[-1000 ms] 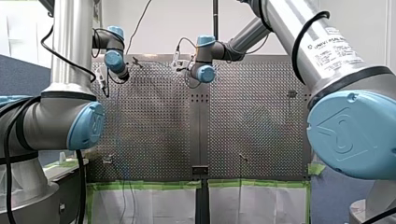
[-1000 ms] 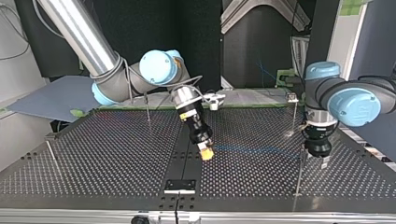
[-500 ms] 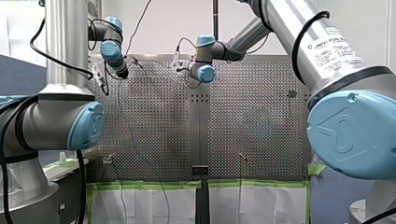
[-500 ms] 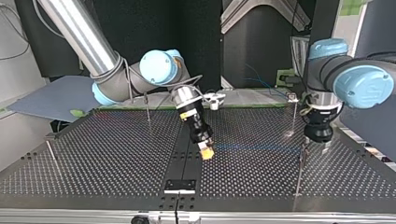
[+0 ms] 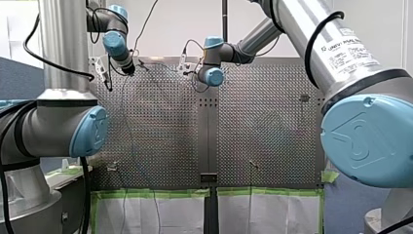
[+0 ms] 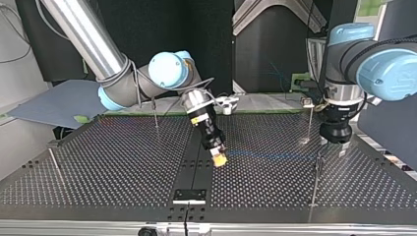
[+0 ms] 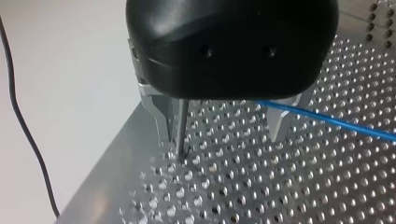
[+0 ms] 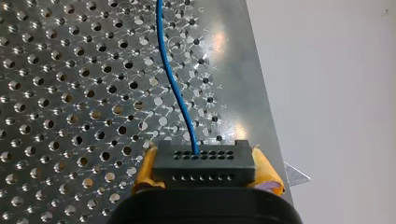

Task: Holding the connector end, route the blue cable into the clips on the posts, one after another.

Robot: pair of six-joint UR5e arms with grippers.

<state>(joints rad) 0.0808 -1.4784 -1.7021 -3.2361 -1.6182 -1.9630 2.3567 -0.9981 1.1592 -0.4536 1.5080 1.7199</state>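
Observation:
In the right wrist view my right gripper is shut on a black connector, yellow pads on both its sides. The blue cable leaves the connector and runs away over the perforated plate. In the top view that gripper hangs low over the middle of the table, and the cable shows as a faint line leading toward my left gripper. In the left wrist view my left gripper is open. A thin post stands between its metal fingers, close to one, and the cable passes the other finger.
More thin posts stand on the perforated table: one near the front at the top view's right, one behind my left gripper, one at the back left, one at the far left. A black bracket sits at the front edge.
My left arm has lifted and drawn its gripper up along the post at the top view's right. My right gripper has stayed almost still with the connector.

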